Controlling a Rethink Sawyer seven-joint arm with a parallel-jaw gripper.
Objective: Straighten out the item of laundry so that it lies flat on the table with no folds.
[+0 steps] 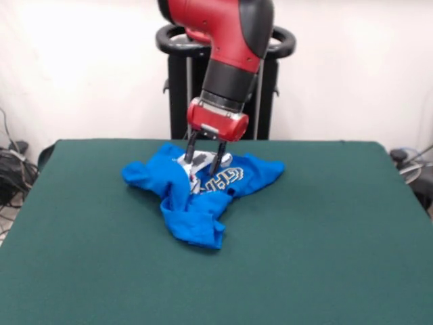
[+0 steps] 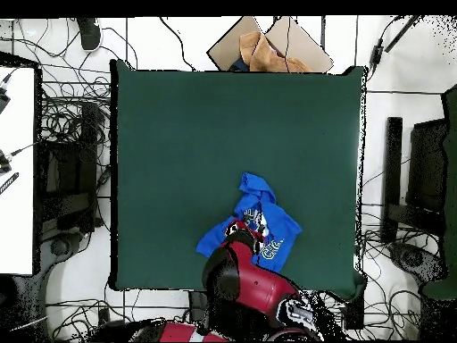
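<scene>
The item of laundry (image 1: 193,196), a bright blue T-shirt with white lettering, lies crumpled in a bunched heap on the far middle of the table (image 1: 325,230). One part stretches toward the near side, and a sleeve sticks out to each side. My gripper (image 1: 201,164) comes down from above with its two black fingers (image 1: 216,161) spread open, their tips above the shirt's white print. In the overhead view the shirt (image 2: 261,214) sits near the bottom edge of the table (image 2: 178,134). The red arm (image 2: 245,281) covers the gripper and part of the shirt there.
An open cardboard box (image 2: 268,46) lies beyond the table's top edge in the overhead view. Cables and equipment (image 2: 67,179) line both sides of the table. The shirt has green cloth on all sides of it.
</scene>
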